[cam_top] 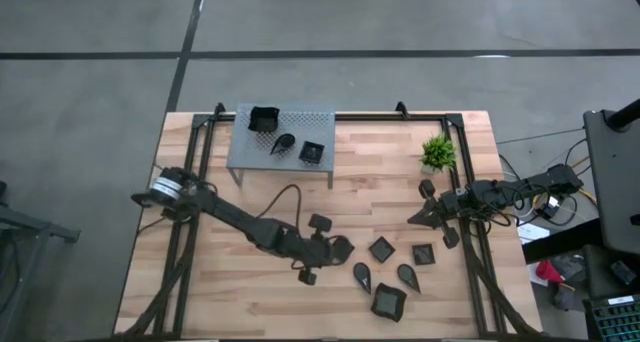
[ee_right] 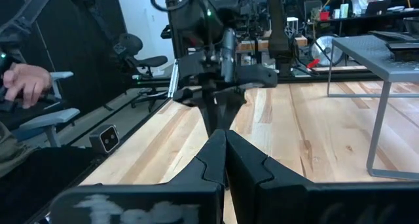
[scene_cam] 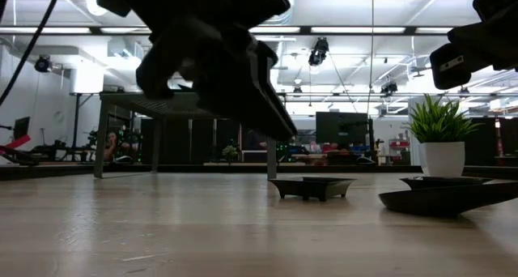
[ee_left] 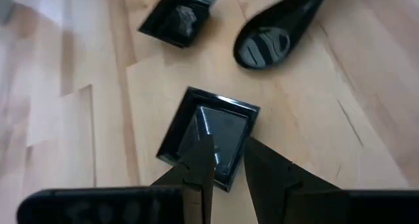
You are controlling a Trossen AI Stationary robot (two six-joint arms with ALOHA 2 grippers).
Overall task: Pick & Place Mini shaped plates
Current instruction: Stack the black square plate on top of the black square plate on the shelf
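We have the left gripper (ee_left: 226,160) low over the front middle of the tabletop (cam_top: 200,292), its fingers (ee_left: 200,168) a little apart and still above and short of a square plate (ee_left: 211,136). The pads do not touch its rim yet; the plate appears to lie flat on the wood, so we judge the step in hand to be the approach before the pinch.

To do it well, we would set one finger inside the dish and one outside, close squarely across the rim, and lift straight up so the plate does not tip or slide away.

Close by lie a teardrop plate (ee_left: 278,29) and another square plate (ee_left: 177,16); in the high view more dark plates (cam_top: 389,300) are scattered just to the right of this gripper, so sideways room is tight there and open to the left.

Three plates already sit on the grey perforated stand (cam_top: 240,152) at the back, with bare metal left between and beside them. We judge the carry should rise clear of the stand's edge before crossing over it.

The right gripper (ee_right: 226,149) waits with fingers pressed together near the right edge, just in front of the green plant (cam_top: 438,153).
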